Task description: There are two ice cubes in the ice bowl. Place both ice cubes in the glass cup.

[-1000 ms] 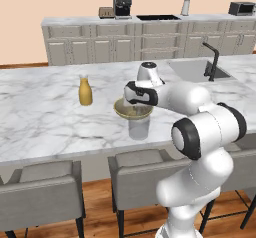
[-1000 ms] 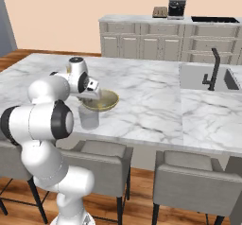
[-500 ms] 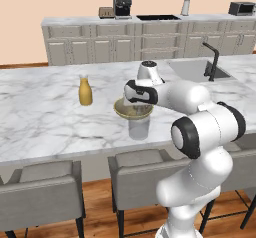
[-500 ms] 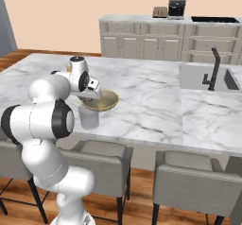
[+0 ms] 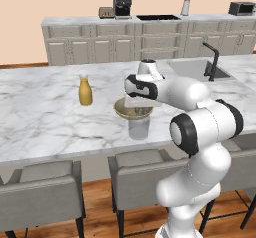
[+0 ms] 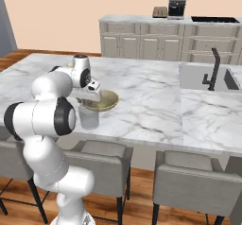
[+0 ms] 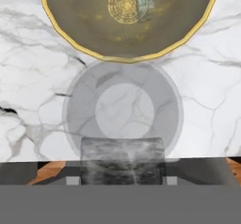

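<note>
Seen from the hand, the olive-yellow ice bowl (image 7: 84, 35) lies at the top with one pale ice cube (image 7: 145, 3) resting on its greyish inside. Below it stands the clear glass cup (image 7: 123, 110), viewed straight down its mouth and touching the bowl's rim. My gripper (image 7: 122, 175) is shut on the other ice cube (image 7: 122, 156), a cloudy block held over the cup's near edge. In the base views the gripper (image 5: 136, 101) (image 6: 90, 96) hovers above the cup (image 5: 139, 128) (image 6: 89, 119), beside the bowl (image 5: 131, 110) (image 6: 107, 100).
An orange bottle (image 5: 85, 91) stands on the marble counter left of the bowl. A sink with a black faucet (image 5: 212, 62) (image 6: 213, 71) lies to the right. Grey chairs (image 5: 142, 169) (image 6: 99, 165) line the counter's front edge.
</note>
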Tool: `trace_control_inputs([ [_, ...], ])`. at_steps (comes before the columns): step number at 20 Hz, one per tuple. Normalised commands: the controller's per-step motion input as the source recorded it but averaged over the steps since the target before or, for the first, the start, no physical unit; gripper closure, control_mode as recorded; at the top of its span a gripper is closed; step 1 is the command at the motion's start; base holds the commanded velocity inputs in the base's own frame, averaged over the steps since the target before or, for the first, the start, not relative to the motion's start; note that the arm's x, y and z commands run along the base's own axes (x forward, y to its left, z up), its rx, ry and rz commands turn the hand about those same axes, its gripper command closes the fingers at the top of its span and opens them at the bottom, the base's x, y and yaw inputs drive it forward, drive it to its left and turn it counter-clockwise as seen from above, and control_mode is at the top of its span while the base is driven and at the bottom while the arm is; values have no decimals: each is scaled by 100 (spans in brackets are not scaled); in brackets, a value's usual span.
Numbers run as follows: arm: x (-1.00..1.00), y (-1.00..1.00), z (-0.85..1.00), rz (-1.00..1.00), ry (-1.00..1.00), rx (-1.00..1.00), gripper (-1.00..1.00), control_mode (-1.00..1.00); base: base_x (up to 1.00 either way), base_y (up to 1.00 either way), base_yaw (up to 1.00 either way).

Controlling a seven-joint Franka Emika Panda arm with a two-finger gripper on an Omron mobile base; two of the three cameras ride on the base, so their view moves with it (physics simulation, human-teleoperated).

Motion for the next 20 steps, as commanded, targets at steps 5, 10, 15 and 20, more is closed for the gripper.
trace_control_inputs([
  [5, 5, 0, -5, 0, -1, 0, 100, -100, 0, 0, 0],
  [10, 27, 0, -13, 0, -8, 0, 100, -100, 0, 0, 0],
  [15, 17, 0, -9, 0, -3, 0, 100, -100, 0, 0, 0],
  [20, 0, 0, -30, 0, 0, 0, 100, -100, 0, 0, 0],
])
